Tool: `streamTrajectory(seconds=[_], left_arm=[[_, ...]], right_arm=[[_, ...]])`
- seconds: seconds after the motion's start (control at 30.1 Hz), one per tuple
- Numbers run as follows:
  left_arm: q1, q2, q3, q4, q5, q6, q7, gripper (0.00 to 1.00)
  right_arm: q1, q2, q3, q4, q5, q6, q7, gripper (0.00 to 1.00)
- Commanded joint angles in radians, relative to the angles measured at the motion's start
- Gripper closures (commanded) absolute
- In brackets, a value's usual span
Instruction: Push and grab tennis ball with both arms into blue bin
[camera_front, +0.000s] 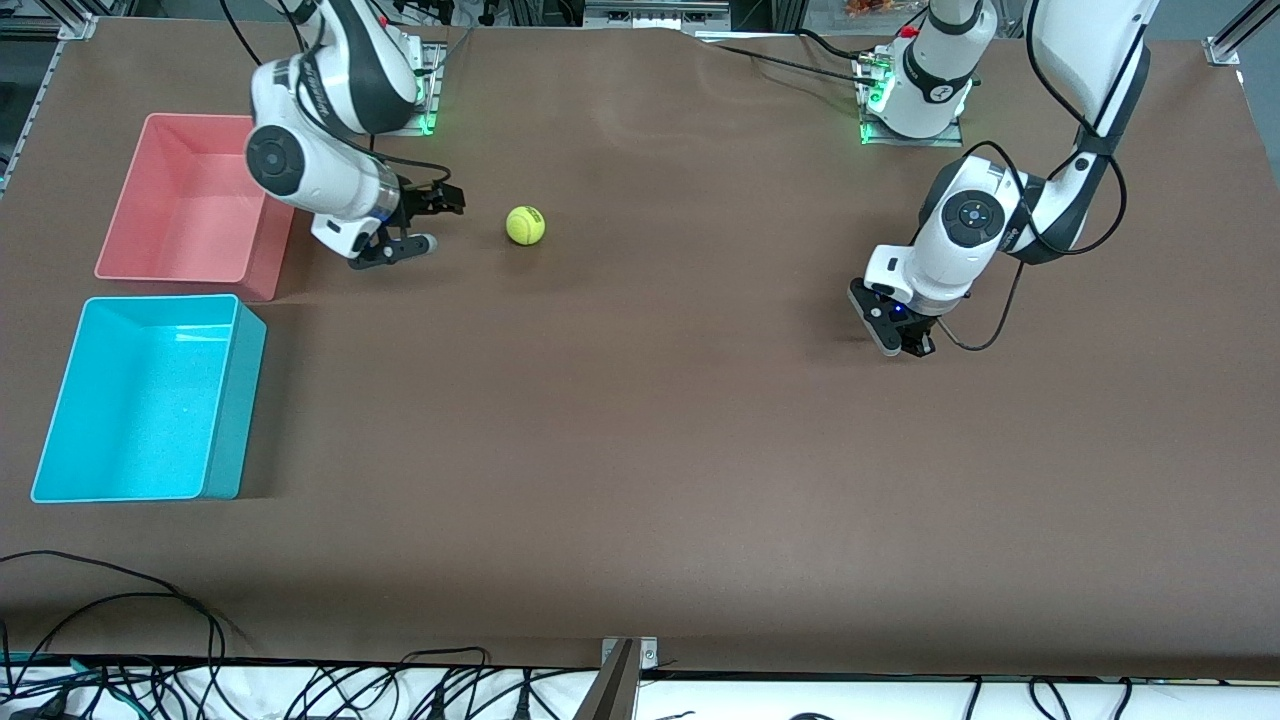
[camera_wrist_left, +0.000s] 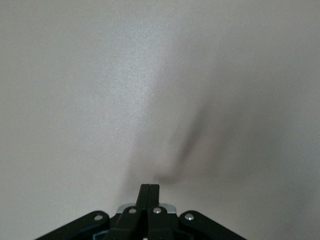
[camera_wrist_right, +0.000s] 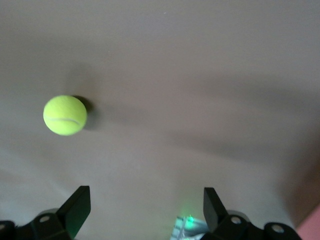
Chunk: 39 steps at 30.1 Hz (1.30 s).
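Right tool gaping — fuzzy yellow-green tennis ball

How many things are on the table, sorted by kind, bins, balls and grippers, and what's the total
Bins: 2, the blue bin and the pink-red bin.
Balls: 1, the tennis ball, on the bare table, in neither bin.
Grippers: 2, the right gripper, open beside the ball, and the left gripper, shut.
Total: 5.

Brown table: tennis ball, two bins.
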Motion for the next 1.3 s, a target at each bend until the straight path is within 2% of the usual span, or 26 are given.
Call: streamTrajectory(seconds=[0.0,0.17,0.33,0.4,0.43,0.5,0.53,0.6,0.63,0.86,1.03,1.26], left_arm=[[0.008,-0.034,-0.003,0.005,-0.010,-0.019,0.030,1.00],[0.011,-0.075,-0.003,0.002,-0.011,-0.054,0.030,1.00],[0.021,-0.118,-0.003,0.002,-0.011,-0.103,0.030,0.78],[0.023,-0.137,-0.002,0.002,-0.011,-0.122,0.037,0.75],[0.026,-0.147,-0.003,0.002,-0.011,-0.131,0.040,0.63],[0.034,-0.169,-0.003,0.002,-0.011,-0.148,0.046,0.25],[0.034,-0.181,-0.003,0.002,-0.011,-0.158,0.049,0.19],[0.035,-0.210,-0.003,0.002,-0.010,-0.186,0.052,0.14],[0.035,-0.224,-0.003,0.002,-0.010,-0.203,0.055,0.01],[0.049,-0.328,-0.003,0.002,-0.011,-0.292,0.055,0.00],[0.054,-0.376,-0.003,0.001,-0.011,-0.336,0.055,0.00],[0.061,-0.434,-0.003,0.004,-0.014,-0.362,0.052,0.00]], right_arm=[[0.000,0.053,0.053,-0.029,0.031,0.111,0.007,0.00],[0.000,0.099,0.062,-0.030,0.069,0.122,0.016,0.00],[0.004,0.131,0.119,-0.030,0.086,0.158,0.027,0.00],[0.007,0.153,0.125,-0.030,0.095,0.176,0.058,0.00],[0.010,0.163,0.135,-0.030,0.097,0.190,0.072,0.00],[0.016,0.180,0.166,-0.032,0.097,0.223,0.099,0.00],[0.017,0.186,0.180,-0.033,0.097,0.243,0.111,0.00],[0.017,0.199,0.198,-0.044,0.097,0.277,0.130,0.00],[0.017,0.203,0.205,-0.047,0.095,0.288,0.134,0.00],[0.025,0.232,0.211,-0.046,0.097,0.331,0.138,0.00],[0.039,0.280,0.211,-0.044,0.097,0.398,0.145,0.00],[0.039,0.285,0.232,-0.041,0.100,0.418,0.176,0.00]])
